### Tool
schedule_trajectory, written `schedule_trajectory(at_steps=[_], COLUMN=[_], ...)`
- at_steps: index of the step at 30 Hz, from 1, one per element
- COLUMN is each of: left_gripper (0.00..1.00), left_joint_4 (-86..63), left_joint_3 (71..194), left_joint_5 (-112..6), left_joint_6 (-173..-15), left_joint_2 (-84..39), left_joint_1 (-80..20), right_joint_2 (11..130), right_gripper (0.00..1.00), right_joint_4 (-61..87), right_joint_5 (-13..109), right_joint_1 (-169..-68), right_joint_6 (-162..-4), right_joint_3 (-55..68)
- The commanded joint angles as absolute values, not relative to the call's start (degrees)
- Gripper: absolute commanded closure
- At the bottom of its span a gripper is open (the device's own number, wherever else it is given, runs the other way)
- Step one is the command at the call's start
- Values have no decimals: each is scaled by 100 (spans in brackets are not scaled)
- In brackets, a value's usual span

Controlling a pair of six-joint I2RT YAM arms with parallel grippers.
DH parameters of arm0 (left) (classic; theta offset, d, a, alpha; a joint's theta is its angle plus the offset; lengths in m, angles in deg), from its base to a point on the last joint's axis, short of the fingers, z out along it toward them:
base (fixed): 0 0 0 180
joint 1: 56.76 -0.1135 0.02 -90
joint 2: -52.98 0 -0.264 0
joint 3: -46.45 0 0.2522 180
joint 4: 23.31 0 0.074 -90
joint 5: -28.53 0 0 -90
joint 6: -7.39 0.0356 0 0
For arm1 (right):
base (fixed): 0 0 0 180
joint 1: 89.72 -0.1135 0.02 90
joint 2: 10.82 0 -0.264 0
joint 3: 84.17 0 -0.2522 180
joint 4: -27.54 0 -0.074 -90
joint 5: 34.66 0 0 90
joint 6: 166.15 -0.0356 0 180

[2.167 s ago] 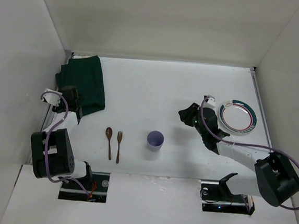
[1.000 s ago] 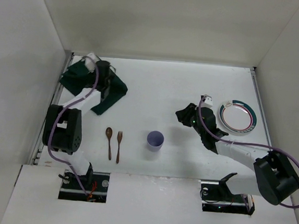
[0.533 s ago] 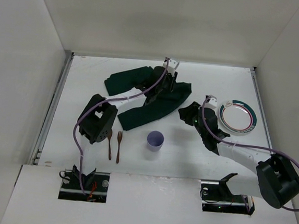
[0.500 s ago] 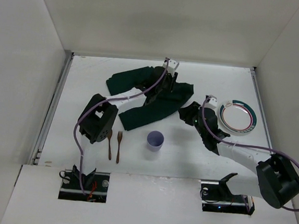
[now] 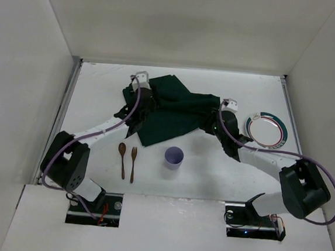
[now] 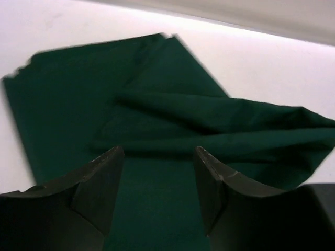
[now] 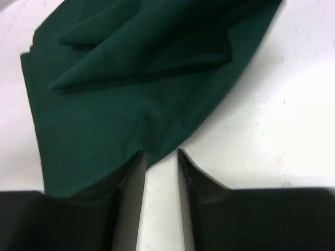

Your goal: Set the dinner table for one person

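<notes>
I'm working the mat step: spreading the mat (image 5: 174,113) flat on the table (image 5: 247,91) before anything goes on it. The mat is lying at the far middle of the table, rumpled, with a fold running across its upper layer, so I'm judging this step as not finished.

The left pincer (image 6: 158,159) is hovering over the mat's left part with its jaws wide apart and nothing between them. The right pincer (image 7: 159,154) is sitting low at the mat's right edge, jaws nearly together with a thin gap showing bare table. The cloth edge is lying just at the tips, and I'm not seeing it nipped.

The plate (image 5: 266,132) is waiting by the right edge. The cup (image 5: 174,156), fork (image 5: 133,162) and spoon (image 5: 121,158) are lying nearer the near edge, clear of the mat.

Next I'm expecting to need a nip on the right edge while the left pincer pins or takes the opposite side, then an outward pull to take the fold out. The risk I'm reading is that the thin cloth slips out, or the near corner drags toward the cup.
</notes>
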State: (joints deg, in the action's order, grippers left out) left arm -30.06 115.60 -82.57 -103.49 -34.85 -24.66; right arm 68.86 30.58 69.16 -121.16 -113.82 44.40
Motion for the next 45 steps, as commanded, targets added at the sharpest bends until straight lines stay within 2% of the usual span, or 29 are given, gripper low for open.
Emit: schedule_trajectory(at_steps=[1,3,7,13,18,22,30,36,45], left_gripper=[46,45,45,45,46,47,53,56,58], left_joint_4=[-2398,-2081,-1808,-1790,-1851,-2000,-2115,-2176,-2176], left_joint_3=[10909,10697,10705,10943,11013,11031,11092,11004,11083], left_joint_5=[-8889,-8793,-8319,-8142,-8054,-7914,-7720,-7720,-7711], left_joint_6=[-11572,-11802,-11847,-11829,-11846,-11926,-11996,-12005,-12084], left_joint_2=[-3044,-2999,-3279,-3798,-4080,-4229,-4502,-4423,-4581], left_joint_1=[-2849,-3192,-3580,-3729,-3905,-3975,-4072,-4143,-4151], right_joint_2=[6925,7073,7836,9436,10553,11300,11706,11250,11495], right_gripper=[50,37,22,19,13,12,15,15,12], right_joint_4=[2645,2373,1346,-395,-1091,-1583,-1435,-1022,-1180], right_joint_5=[6896,6782,6230,6060,6990,7406,7476,7511,7591], right_joint_1=[-12175,-12193,-12193,-12446,-13035,-13151,-13265,-13370,-13353], right_joint_6=[-10851,-10543,-9884,-8506,-6905,-6587,-6587,-6508,-6156], right_joint_3=[3603,3112,1681,-412,-1661,-2540,-2762,-2446,-2727])
